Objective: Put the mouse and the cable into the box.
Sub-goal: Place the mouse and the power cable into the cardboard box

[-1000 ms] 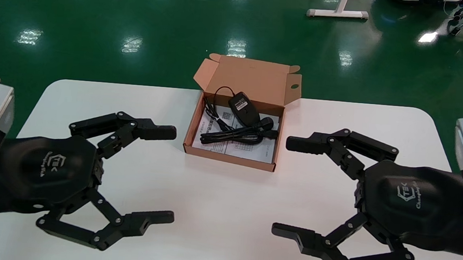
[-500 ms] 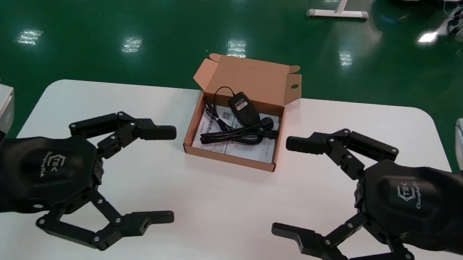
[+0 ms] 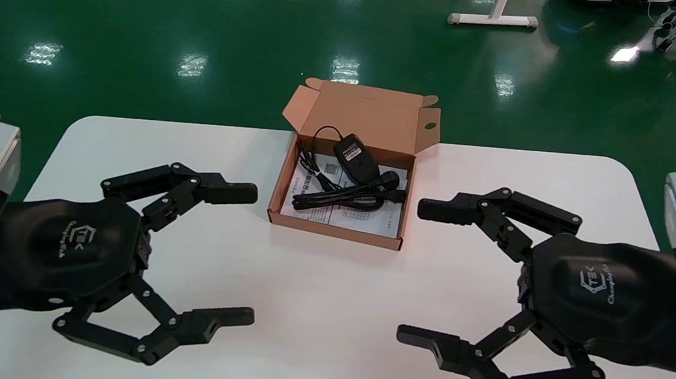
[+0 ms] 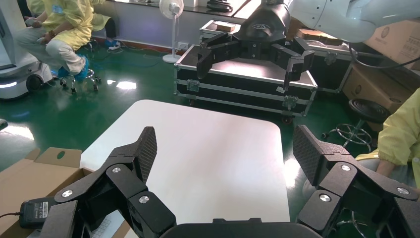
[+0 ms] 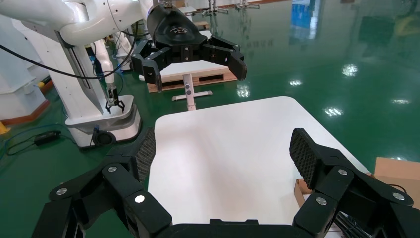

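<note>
box [image 3: 335, 232] open-topped, raised lid [image 3: 373, 117] behind

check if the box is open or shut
Open: the box has its lid standing up at the far side, leaving the mouse and cable visible inside. The left gripper and right gripper sit open beside it.

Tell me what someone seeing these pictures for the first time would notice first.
Two big black claws fill the front of the head view: the left gripper and the right gripper, both wide open, hang over the near part of the white table, facing each other. Beyond them, in the middle, sits an open cardboard box, with the mouse and the coiled cable already inside on a printed sheet.
</note>
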{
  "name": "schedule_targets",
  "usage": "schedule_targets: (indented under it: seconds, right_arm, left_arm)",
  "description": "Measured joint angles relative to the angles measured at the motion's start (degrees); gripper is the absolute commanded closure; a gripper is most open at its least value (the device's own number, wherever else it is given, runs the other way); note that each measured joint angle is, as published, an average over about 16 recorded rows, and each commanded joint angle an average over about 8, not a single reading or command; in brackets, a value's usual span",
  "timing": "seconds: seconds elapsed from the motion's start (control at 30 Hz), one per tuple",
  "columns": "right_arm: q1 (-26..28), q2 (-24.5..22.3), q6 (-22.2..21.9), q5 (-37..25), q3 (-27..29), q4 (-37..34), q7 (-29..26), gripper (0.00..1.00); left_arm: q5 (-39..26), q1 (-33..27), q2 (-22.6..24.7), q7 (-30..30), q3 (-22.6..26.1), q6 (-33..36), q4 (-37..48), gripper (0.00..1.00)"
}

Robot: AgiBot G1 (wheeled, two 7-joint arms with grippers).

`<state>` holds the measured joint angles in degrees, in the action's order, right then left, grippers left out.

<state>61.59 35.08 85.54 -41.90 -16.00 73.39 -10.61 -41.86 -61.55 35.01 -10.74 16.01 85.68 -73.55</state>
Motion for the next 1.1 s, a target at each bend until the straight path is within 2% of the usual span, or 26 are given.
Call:
schedule_targets:
  seconds: [1.1]
  right_arm:
    - [0.0,0.0,0.0,0.0,0.0,0.0,0.0,0.0]
  left_arm:
    - [0.0,0.0,0.0,0.0,0.0,0.0,0.0,0.0]
